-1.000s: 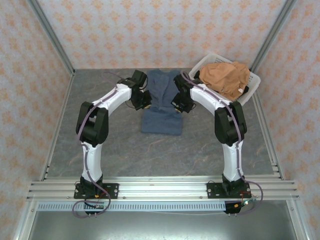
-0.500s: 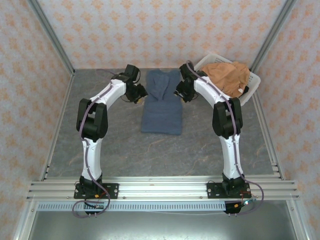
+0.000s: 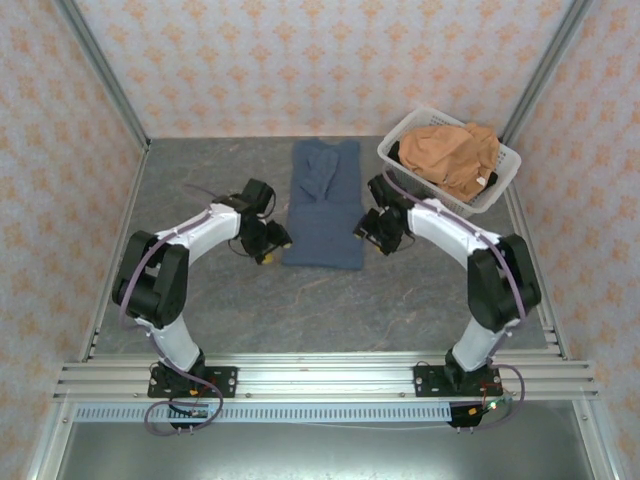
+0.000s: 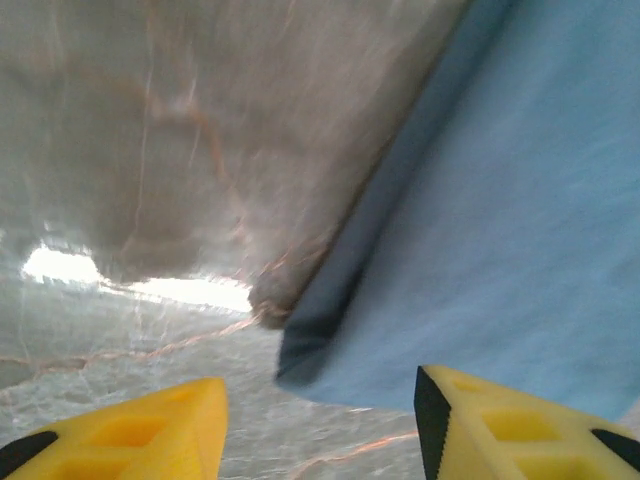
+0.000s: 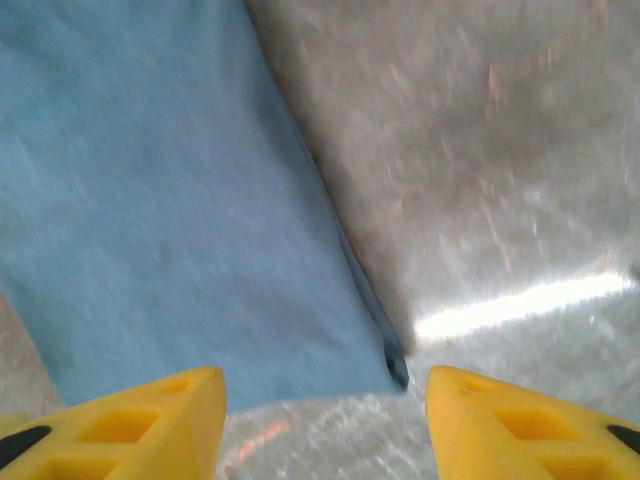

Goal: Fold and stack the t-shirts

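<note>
Overhead, grey marbled table [image 3: 330, 310], patterned walls [image 3: 330, 60]; blue shirt [image 3: 323, 205] folded long toward far edge, orange shirt [image 3: 450, 155] in basket [image 3: 425, 185] at far-right corner, left claw [image 3: 272, 243] and right claw [image 3: 372, 228] spread empty beside blue shirt's near corners.

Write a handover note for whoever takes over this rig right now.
Left gripper: jaws open, empty, at the near left corner of the blue shirt.
Right gripper: jaws open, empty, at its near right corner.
The blue shirt lies on the table as a narrow strip; orange shirt sits crumpled in the white basket.
Done: blue apparently folded lengthwise.
Left: fold it crosswise, then fold and stack the orange one.
</note>
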You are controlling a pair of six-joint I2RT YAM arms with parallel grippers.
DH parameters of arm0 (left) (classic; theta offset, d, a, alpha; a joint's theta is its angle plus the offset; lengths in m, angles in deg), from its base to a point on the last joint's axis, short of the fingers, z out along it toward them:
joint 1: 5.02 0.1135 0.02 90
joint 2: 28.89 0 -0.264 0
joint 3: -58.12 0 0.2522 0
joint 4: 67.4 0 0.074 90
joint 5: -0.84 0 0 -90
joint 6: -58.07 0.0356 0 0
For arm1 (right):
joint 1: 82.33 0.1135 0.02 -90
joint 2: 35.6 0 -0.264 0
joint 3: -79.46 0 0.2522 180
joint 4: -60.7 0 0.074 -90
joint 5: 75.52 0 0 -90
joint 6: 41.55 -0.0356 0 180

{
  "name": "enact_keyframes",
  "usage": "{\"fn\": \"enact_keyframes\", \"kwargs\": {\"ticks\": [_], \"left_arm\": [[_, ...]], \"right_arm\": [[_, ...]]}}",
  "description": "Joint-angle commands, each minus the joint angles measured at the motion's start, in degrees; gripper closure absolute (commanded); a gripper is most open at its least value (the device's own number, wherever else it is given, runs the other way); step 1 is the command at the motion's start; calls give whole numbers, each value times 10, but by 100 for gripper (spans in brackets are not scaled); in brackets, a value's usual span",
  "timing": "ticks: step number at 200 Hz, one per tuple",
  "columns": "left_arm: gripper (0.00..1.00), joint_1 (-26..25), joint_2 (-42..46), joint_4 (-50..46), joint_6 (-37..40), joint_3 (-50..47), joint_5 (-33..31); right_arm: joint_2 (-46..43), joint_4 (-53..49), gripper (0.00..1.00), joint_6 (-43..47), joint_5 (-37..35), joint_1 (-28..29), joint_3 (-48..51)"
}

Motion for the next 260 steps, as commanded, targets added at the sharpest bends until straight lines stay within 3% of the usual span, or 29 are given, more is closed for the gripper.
{"fn": "enact_keyframes", "kwargs": {"ticks": [1, 36, 86, 151, 201, 217, 260], "left_arm": [[45, -8, -6, 60, -31, -25, 29], [46, -20, -48, 86, -43, -11, 25], [72, -22, -83, 138, -65, -9, 9], [95, -24, -70, 148, -69, -25, 15], [100, -27, -34, 150, -76, -56, 20], [100, -27, -30, 148, -75, -58, 24], [100, -27, -22, 130, -63, -52, 21]], "right_arm": [[-22, 70, 43, -38, 27, 6, 65], [-13, 97, 42, -46, 49, 8, 92], [30, 150, 42, -79, 67, 11, 98], [75, 164, 46, -117, 81, 22, 75], [73, 150, 46, -125, 65, 35, 88], [89, 145, 50, -113, 57, 30, 77], [126, 97, 75, -72, 25, 25, 19]]}}
